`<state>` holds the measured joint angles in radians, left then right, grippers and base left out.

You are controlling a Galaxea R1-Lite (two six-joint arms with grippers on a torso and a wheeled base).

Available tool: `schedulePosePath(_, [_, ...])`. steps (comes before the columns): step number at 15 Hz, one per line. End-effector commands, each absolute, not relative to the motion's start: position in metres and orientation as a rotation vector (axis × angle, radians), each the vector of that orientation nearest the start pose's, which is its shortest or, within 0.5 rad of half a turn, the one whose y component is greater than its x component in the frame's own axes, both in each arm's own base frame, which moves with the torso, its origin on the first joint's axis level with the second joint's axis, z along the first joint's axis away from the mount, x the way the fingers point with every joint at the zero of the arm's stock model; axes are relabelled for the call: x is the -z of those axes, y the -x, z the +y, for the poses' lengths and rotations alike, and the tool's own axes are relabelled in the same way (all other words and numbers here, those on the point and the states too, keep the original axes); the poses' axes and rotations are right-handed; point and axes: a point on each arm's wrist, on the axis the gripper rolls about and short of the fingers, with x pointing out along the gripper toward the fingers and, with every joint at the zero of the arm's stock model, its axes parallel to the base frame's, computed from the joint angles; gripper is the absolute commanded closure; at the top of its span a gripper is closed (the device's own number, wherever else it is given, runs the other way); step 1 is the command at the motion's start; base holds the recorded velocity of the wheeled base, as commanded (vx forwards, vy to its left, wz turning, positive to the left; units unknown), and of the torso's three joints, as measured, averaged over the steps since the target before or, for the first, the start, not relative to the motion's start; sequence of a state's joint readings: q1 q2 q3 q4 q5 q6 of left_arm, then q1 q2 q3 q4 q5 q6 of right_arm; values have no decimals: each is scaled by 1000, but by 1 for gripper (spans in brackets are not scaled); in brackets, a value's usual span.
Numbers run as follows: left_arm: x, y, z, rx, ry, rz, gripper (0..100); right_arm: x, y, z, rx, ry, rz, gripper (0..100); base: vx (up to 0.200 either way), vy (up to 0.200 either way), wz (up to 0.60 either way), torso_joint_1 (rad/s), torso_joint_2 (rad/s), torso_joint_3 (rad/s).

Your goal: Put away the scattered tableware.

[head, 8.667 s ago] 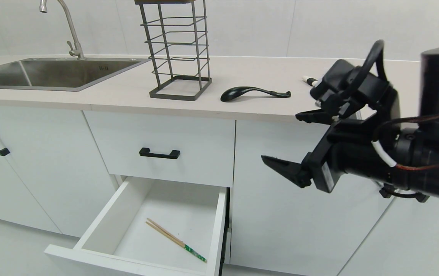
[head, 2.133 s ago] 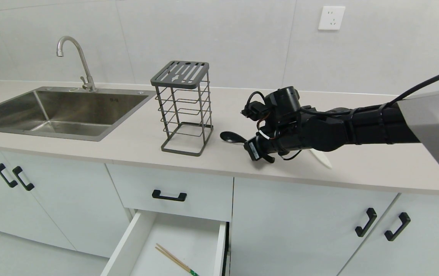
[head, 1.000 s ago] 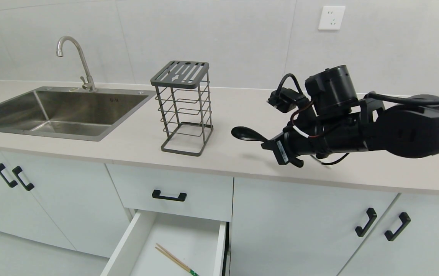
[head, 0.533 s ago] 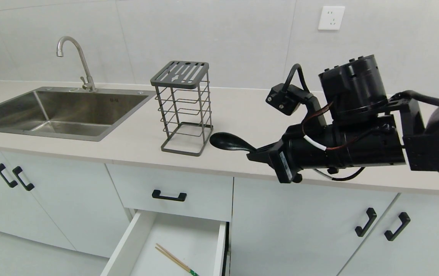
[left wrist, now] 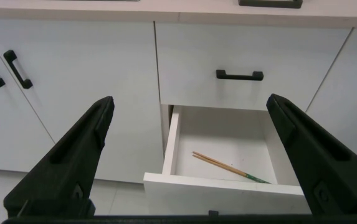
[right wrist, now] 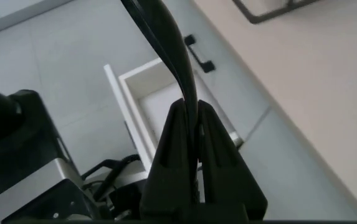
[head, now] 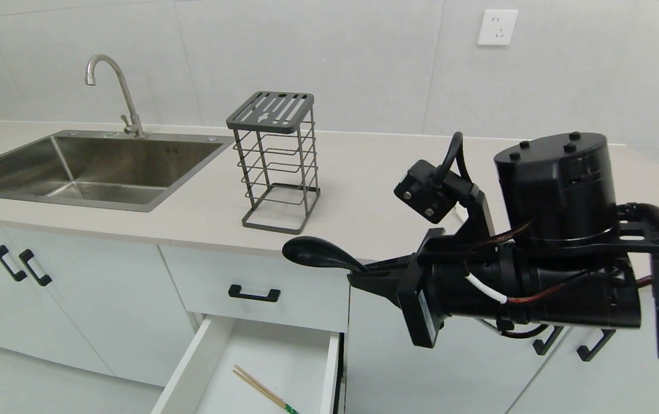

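The glossy black spoon (head: 321, 255) is hanging in the air just past the tabletop (head: 364, 190) edge, above the open white drawer (head: 191, 368); the right gripper (head: 372, 275) is pinching only its thin handle end between its fingers (right wrist: 178, 130); the bowl's weight may be twisting it loose, risking a drop outside the drawer or onto the wooden chopsticks (head: 263, 390); the left gripper (left wrist: 189, 102) is holding nothing, fingers spread.

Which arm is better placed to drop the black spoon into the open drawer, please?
Right. The right end effector is shut on the black spoon above the open drawer; the left end effector is open and empty.
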<state>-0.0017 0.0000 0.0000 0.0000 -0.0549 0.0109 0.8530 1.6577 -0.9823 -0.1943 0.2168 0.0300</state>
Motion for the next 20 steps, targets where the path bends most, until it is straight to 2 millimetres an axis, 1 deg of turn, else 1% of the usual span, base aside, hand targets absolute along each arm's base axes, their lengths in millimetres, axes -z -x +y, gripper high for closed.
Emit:
schedulePosePath(1, [-76, 23, -1, 57, -11, 1, 0, -202, -182, 237, -1083, 152, 486, 100, 0, 0, 0, 0, 0, 0])
schedulePosePath(2, [-76, 23, -1, 57, -11, 1, 0, -204, -177, 241, -1101, 167, 467, 100, 0, 0, 0, 0, 0, 0])
schedulePosePath(3, [-76, 23, -1, 57, -11, 1, 0, -212, -174, 244, -1097, 190, 414, 100, 0, 0, 0, 0, 0, 0])
schedulePosePath(6, [-76, 23, -1, 57, -11, 1, 0, -217, -170, 249, -1063, 197, 389, 100, 0, 0, 0, 0, 0, 0])
schedulePosePath(7, [-76, 23, -1, 57, -11, 1, 0, -215, -170, 250, -1066, 199, 394, 100, 0, 0, 0, 0, 0, 0])
schedulePosePath(11, [-76, 23, -1, 57, -11, 1, 0, -205, -181, 269, -1077, 211, 421, 100, 0, 0, 0, 0, 0, 0])
schedulePosePath(14, [-76, 23, -1, 57, -11, 1, 0, -201, -186, 280, -1091, 248, 395, 100, 0, 0, 0, 0, 0, 0])
schedulePosePath(20, [-76, 23, -1, 57, -11, 1, 0, -195, -190, 286, -1096, 276, 395, 100, 0, 0, 0, 0, 0, 0])
